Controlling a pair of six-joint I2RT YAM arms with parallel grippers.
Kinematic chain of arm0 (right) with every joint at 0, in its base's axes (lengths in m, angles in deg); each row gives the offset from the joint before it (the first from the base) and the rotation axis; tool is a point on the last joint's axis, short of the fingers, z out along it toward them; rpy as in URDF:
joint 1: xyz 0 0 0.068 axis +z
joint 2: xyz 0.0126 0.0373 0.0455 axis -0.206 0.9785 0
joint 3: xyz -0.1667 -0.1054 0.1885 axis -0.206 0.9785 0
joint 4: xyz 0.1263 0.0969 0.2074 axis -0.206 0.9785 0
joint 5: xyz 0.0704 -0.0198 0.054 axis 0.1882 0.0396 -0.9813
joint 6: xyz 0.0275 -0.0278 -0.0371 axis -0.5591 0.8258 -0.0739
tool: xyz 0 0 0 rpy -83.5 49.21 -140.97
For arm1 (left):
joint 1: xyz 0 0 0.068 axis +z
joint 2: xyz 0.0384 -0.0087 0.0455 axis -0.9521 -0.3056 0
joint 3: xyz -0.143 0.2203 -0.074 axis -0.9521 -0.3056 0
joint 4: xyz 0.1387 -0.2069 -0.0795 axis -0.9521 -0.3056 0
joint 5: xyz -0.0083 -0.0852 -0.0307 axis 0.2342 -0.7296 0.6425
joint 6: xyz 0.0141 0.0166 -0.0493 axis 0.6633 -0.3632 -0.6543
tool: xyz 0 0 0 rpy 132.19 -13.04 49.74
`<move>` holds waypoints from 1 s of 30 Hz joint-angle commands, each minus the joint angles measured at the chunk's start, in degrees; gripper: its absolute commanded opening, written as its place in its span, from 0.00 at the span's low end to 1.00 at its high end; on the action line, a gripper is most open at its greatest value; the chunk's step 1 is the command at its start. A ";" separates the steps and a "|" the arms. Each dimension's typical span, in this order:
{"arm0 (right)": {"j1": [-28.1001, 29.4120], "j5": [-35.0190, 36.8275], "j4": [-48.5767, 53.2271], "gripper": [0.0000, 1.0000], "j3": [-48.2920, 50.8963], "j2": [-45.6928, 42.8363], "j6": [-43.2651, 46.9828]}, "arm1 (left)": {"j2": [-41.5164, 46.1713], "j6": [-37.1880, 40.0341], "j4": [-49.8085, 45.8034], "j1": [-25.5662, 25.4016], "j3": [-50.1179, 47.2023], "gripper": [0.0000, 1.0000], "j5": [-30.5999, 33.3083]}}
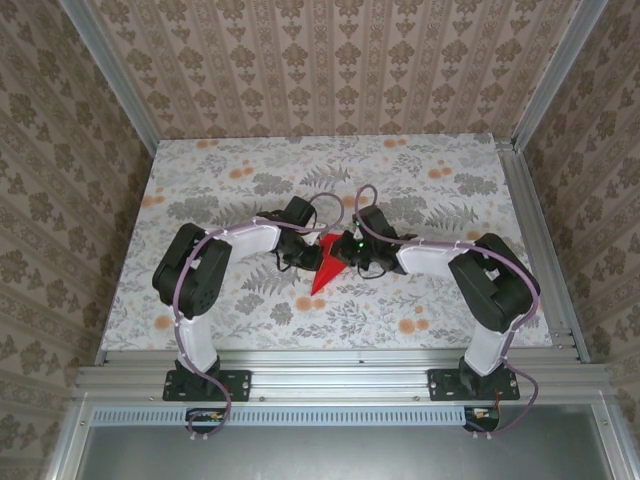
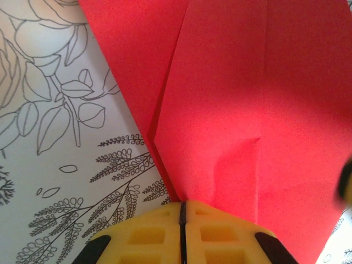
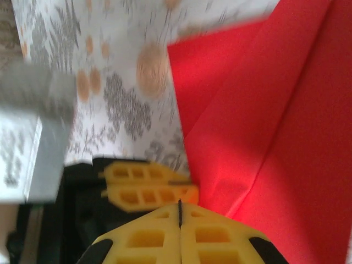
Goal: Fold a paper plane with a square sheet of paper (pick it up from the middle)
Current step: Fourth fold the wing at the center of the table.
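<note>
paper plane (image 1: 328, 262), nose at 7 o'clock | left end effector (image 2: 182, 212) pressing it down, right end effector (image 3: 180, 212) moving over it, shut and empty | even tension advised

Matte red paper plane (image 1: 325, 262), smooth with crisp creases. Left gripper (image 2: 182, 204) of dull yellow moulded plastic. Table (image 1: 220, 180) has a matte, floral-printed covering. At six o'clock, a brushed aluminium rail (image 1: 340, 365).

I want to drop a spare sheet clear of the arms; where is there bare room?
Free: the far strip of table between the arms and back wall, and the near strip between the two elbows. Crowded: the centre, where left gripper and right gripper meet the red paper.
</note>
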 commanded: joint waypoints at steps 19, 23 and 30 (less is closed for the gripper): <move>4.66 0.58 -7.61 0.07 3.09 6.77 -7.36 | -7.71 -0.58 -3.35 1.23 -4.69 0.09 4.79; 5.35 -0.08 -6.41 0.07 2.87 6.94 -6.43 | -8.05 -0.50 -3.54 1.27 -4.63 0.09 5.07; 6.49 -1.00 -4.20 0.07 2.47 6.73 -4.71 | -8.23 -0.35 -3.78 1.28 -4.44 0.09 5.17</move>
